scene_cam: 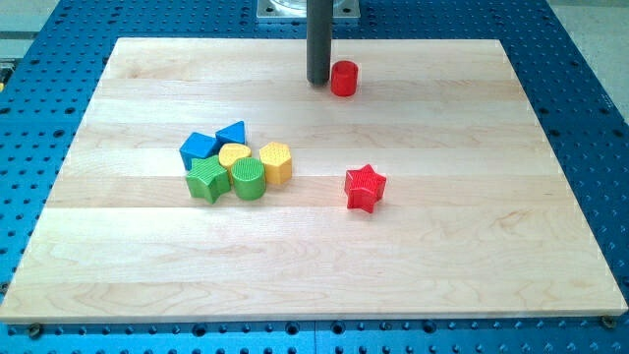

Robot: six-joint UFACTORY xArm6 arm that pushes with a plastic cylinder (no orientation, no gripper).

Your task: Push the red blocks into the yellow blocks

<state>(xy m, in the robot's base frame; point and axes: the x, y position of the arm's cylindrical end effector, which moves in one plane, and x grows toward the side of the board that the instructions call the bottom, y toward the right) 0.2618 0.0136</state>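
A red cylinder point(343, 78) stands near the view's top, just right of my tip point(318, 82), which nearly touches its left side. A red star point(365, 188) lies right of the board's middle. A yellow hexagonal block point(277, 162) and a yellow rounded block point(234, 153) sit in a cluster left of centre. The cluster also holds a green cylinder point(248, 179), a green star point(206, 180), a blue cube point(199, 147) and a blue triangle point(232, 133). The red star is about 90 px right of the yellow hexagon.
The wooden board point(472, 275) lies on a blue perforated table point(590, 98). The arm's metal base point(307, 10) shows at the top edge.
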